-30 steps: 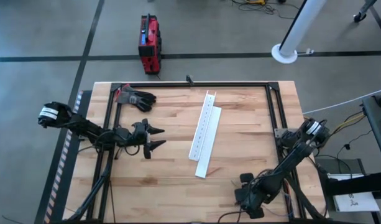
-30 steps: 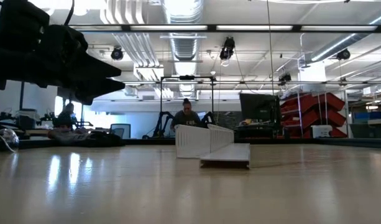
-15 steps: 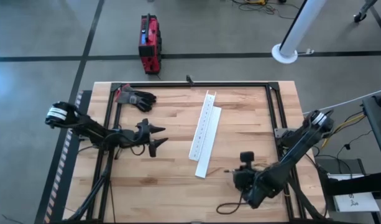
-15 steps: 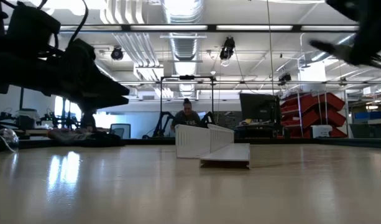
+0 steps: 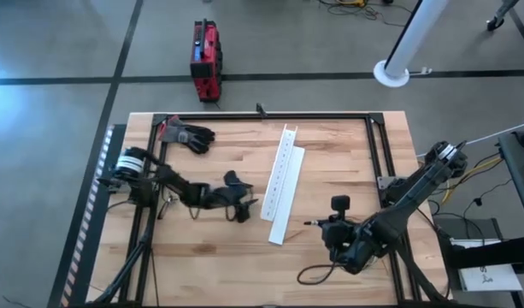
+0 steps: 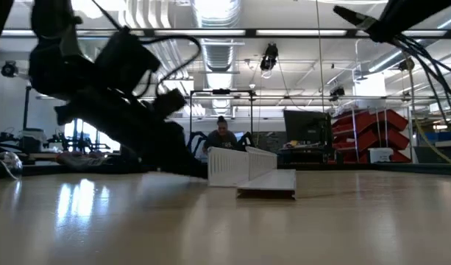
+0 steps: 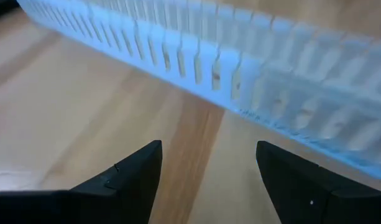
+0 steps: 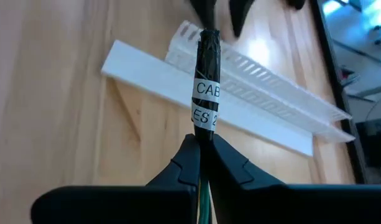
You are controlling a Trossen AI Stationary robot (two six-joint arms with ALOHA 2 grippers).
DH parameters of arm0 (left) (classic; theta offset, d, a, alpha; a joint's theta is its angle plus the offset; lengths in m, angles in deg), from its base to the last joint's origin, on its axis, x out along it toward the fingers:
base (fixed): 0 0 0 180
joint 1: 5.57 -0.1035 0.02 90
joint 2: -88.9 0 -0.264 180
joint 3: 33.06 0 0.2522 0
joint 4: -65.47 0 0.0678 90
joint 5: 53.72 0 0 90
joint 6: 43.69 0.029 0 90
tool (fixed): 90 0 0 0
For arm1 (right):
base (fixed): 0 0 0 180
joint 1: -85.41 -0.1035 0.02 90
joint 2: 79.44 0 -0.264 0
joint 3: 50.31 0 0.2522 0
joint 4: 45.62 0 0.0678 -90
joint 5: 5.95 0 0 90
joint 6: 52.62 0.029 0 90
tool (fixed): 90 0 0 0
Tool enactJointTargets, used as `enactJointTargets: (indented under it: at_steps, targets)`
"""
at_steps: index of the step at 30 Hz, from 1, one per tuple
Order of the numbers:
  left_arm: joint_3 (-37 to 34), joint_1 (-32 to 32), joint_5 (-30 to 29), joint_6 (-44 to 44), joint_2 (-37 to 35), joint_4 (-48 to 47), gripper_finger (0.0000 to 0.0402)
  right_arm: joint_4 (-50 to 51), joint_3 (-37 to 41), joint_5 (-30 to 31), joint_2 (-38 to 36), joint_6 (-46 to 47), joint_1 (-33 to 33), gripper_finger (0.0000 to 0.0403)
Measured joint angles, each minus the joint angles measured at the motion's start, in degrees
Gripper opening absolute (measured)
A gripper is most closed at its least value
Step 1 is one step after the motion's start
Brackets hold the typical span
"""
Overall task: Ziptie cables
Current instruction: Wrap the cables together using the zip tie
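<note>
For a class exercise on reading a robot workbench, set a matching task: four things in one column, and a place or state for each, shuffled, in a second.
Things:
1. left gripper
2. right gripper
3. black glove
4. red case

Places or states:
A. on the floor beyond the table
B. open, close to the white slotted channel
C. near the table's far left corner
D. shut on the cables

Pairs: 1-B, 2-D, 3-C, 4-A

Table: pale wooden table [image 5: 330,171] with black frame.
On it: white slotted channel [image 5: 283,167], flat lid [image 5: 287,201] touching alongside, dark gloves [image 5: 186,134] at far-left corner.
</note>
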Motion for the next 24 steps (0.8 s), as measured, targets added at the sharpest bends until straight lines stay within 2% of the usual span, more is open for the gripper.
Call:
enactJointTargets:
  at_steps: [6,15,19,24]
  targets:
    - [12.2,0.0,6.9,1.9,9.1,-0.5,0.0247,-0.2,-3.3,0.1,0.3,-6.0,-0.3,0.0001]
    - [36.4,-0.8,9.1,9.8,24.8,-2.1,0.0247,-1.8,-3.6,0.8,0.5,-7.9,-0.3,0.0000]
    - [44.0,-1.3,8.3,13.4,25.9,-11.5,0.0247,-1.6,-3.5,-0.1,0.5,-7.6,-0.5,0.0000]
    - [46.4,-1.1,2.6,14.8,19.7,-31.7,0.0240,-2.4,-3.2,-0.3,0.5,-7.5,-1.2,0.0000]
